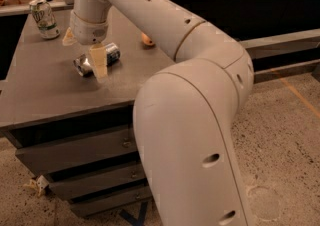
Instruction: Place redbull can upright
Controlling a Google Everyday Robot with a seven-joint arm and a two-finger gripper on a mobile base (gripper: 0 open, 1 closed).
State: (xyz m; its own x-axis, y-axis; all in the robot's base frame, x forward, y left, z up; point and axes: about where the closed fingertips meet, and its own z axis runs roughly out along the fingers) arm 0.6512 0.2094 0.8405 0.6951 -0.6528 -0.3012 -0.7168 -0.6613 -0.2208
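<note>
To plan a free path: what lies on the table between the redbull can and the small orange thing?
Only bare tabletop, as the camera view shows. The gripper is at the redbull can, outside the stretch to the orange thing.

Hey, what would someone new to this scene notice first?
The huge white robot arm fills the foreground and reaches over the grey drawer cabinet. Its gripper hangs low at the redbull can, which lies on its side on top. A white-and-green can stands upright at the far left corner, and a small orange object sits beside the arm.
</note>
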